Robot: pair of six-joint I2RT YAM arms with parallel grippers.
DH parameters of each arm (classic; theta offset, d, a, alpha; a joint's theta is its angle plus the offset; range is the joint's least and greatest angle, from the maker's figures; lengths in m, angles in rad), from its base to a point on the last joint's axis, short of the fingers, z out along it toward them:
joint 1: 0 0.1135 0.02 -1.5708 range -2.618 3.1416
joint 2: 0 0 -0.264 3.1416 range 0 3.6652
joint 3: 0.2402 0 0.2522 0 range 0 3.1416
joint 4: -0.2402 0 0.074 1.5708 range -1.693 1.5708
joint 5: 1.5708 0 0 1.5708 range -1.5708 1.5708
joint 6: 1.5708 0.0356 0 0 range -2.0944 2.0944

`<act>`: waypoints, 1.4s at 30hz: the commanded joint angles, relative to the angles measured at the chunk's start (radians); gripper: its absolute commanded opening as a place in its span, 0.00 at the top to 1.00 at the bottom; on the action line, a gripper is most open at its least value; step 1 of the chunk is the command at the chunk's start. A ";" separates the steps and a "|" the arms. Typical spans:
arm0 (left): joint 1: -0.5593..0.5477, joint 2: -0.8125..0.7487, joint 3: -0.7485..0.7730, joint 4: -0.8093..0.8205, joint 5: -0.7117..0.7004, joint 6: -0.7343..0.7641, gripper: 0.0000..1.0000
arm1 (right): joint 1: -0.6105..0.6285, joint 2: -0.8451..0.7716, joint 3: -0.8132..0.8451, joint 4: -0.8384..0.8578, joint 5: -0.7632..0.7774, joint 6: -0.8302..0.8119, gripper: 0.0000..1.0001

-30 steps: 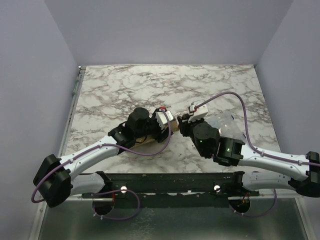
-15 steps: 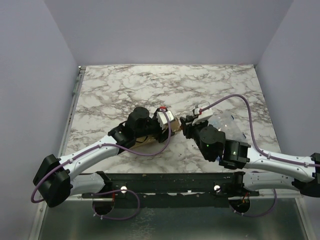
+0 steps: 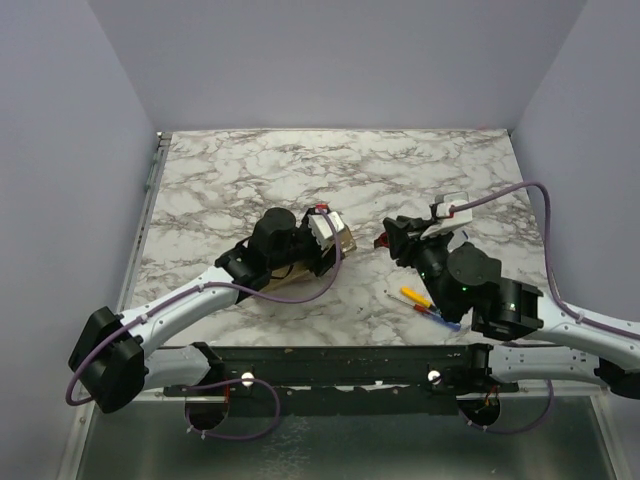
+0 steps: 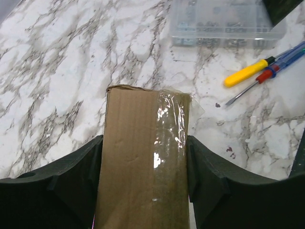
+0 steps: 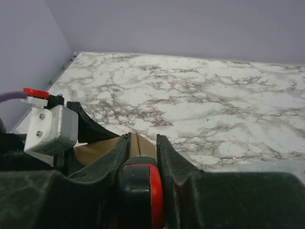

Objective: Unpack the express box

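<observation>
The express box [image 4: 143, 157], brown cardboard with a strip of clear tape, is clamped between the fingers of my left gripper [image 4: 143, 143], one finger on each side. From above, the box [image 3: 345, 240] pokes out of the left gripper [image 3: 338, 243] at table centre. My right gripper [image 3: 392, 238] sits just right of it, shut on a black-and-red tool [image 5: 143, 191]. Its tip [image 5: 142, 140] points at the box edge [image 5: 97, 149].
A yellow-handled screwdriver [image 3: 413, 297] and a red-and-blue one [image 3: 440, 315] lie on the marble in front of the right arm. The left wrist view shows them [image 4: 248, 72] below a clear plastic compartment case [image 4: 224, 21]. Walls enclose the table on three sides.
My right arm has swung to the right, away from the box, uncovering the two screwdrivers and now covering the clear case. The left gripper keeps its hold on the box.
</observation>
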 commanded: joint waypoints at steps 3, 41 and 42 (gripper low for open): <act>0.016 0.027 0.039 0.001 -0.016 -0.003 0.91 | 0.003 0.036 0.092 0.068 0.083 -0.100 0.99; 0.016 -0.061 0.071 0.006 -0.203 -0.246 1.00 | -1.423 1.118 0.437 -0.264 -1.192 0.891 0.36; 0.018 -0.056 0.080 0.008 -0.232 -0.304 1.00 | -1.423 1.121 0.439 -0.270 -1.189 0.870 0.32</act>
